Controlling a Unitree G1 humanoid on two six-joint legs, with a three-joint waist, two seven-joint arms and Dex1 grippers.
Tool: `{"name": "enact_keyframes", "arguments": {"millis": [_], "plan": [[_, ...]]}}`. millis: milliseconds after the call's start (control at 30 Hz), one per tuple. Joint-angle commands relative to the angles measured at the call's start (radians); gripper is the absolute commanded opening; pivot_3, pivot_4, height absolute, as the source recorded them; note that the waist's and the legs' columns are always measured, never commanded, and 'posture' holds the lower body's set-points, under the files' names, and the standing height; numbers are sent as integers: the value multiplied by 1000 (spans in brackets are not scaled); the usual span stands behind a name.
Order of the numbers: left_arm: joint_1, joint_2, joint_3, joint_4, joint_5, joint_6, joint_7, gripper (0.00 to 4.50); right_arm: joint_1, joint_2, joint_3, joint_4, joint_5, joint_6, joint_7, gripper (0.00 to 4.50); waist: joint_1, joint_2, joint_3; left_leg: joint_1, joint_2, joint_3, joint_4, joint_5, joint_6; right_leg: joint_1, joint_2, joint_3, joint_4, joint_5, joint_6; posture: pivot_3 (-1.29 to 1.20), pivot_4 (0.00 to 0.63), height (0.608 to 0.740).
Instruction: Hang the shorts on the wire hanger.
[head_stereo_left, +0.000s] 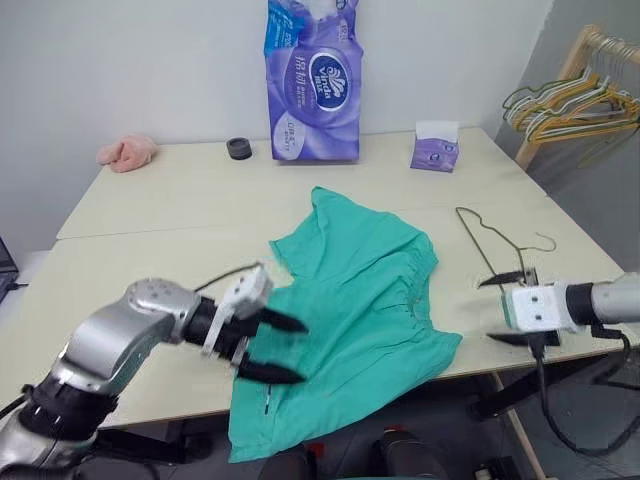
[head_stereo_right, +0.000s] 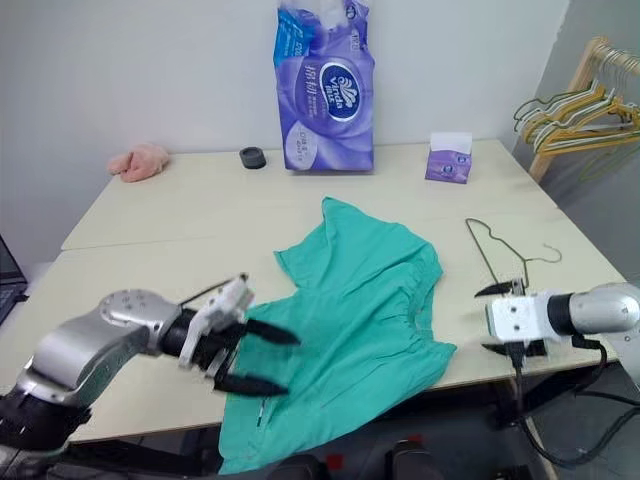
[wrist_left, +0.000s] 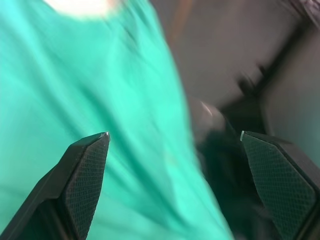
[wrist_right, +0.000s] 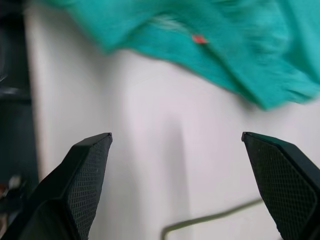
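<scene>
- Two big things matter here, and the biggest is the table, which is carrying everything; its near edge is sitting right under both sets of fingers.
- Next biggest, the shorts are lying flat between the two grippers, and one end is hanging off the near edge, just below the left fingers. I am thinking they could slide to the floor if a finger is dragging that hanging part.
- Left gripper is hovering with its fingers spread wide and nothing between them. The shorts are sitting just past its tips.
- Right gripper is also spread wide and holding nothing. The corner of the shorts is lying a little way off from its fingertips.
- Smallest, the wire hanger is lying flat on the table, just beyond the upper right finger. It is thin, so I am guessing the fingers could be pushing it away or missing it when closing.
- Head views are showing the hook and only part of the hanger shape. The right wrist view is showing just a short bit of wire near its fingers, plus a tiny red mark on the cloth.
- Left wrist view is showing green cloth under one finger and dark floor under the other.
</scene>
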Motion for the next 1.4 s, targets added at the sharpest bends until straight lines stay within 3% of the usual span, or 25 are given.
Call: {"name": "enact_keyframes", "arguments": {"millis": [33,133,300,433,533,867,1000,1200,1333,1400], "plan": [[-30,-21,-23,56,74,-64,35,4462,-56,154,-38,-25,76,308,-163,4500,-8,0,0,0,0,0,0,0,0,0,0,0,0,0,0,-136,55,740],[-18,-27,-36,45,59,-76,-5,4462,-116,322,-75,1,142,624,-298,4500,-23,0,0,0,0,0,-1,0,0,-1,0,1,1,0,-1,-145,53,740],[-20,-48,-21,124,113,-128,37,4462,-248,505,-179,114,267,905,-409,4500,-30,1,-1,-4,-1,0,-1,0,-1,-6,-2,1,1,1,-1,-152,51,740],[-28,-55,-2,159,122,-138,49,4462,-329,568,-227,197,349,1032,-418,4500,-33,1,-1,-4,-1,0,-2,0,-1,-7,-2,1,1,1,-1,-142,48,740],[-28,-53,3,172,127,-145,50,4462,-360,578,-219,249,367,1066,-424,4500,-33,1,-1,-5,-1,0,-3,0,0,-7,-2,1,1,1,-1,-142,48,740],[-24,-54,3,175,138,-167,45,4462,-516,663,-199,562,348,919,-456,4500,-52,1,-1,-5,-1,0,-3,0,0,-7,-2,1,1,2,0,-116,45,740],[-28,-62,7,177,139,-171,55,4500,-552,675,-143,647,288,784,-466,3604,-54,1,-1,-5,-1,0,-4,0,0,-7,-2,1,1,2,0,-108,45,740],[-35,-73,10,185,150,-183,68,4500,-594,638,-37,703,187,608,-431,1601,-55,1,-1,-5,-1,0,-4,0,0,-8,-2,1,1,2,0,-97,49,740],[-35,-81,16,193,161,-197,87,4500,-643,556,108,674,44,445,-377,185,-54,2,0,-5,-1,0,-4,0,-1,-8,-3,1,1,2,0,-94,50,740],[-33,-83,17,196,167,-204,92,4500,-670,532,171,658,-20,382,-358,33,-55,2,0,-5,-1,0,-4,0,-1,-8,-3,1,1,2,0,-95,50,740]]}}
